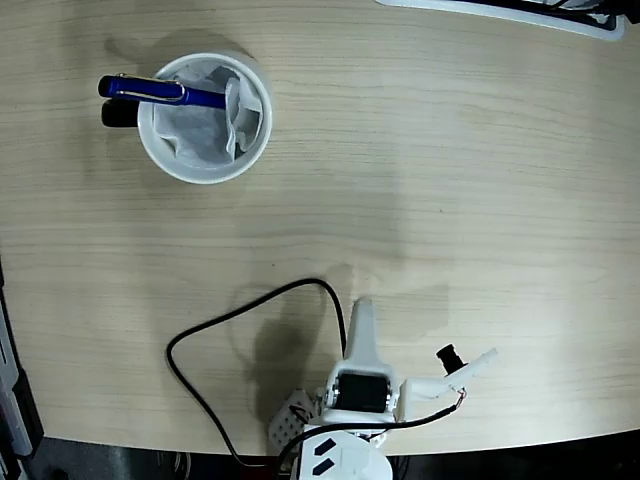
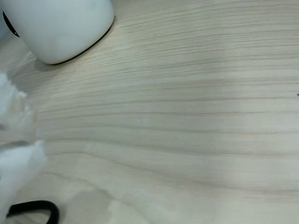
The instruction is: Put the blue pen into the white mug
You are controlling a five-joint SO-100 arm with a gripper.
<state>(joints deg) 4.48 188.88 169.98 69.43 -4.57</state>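
arm (image 1: 362, 345) folded low, off mug (image 1: 205, 165)

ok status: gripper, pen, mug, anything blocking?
Gripper low near the table edge, holding nothing, jaw state unclear. Blue pen lies across white mug rim, tip inside. Nothing blocking.

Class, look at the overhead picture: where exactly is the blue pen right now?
In the fixed view the blue pen is at the upper left, resting across the rim of the white mug, one end inside over the crumpled paper and the clip end sticking out past the left side.
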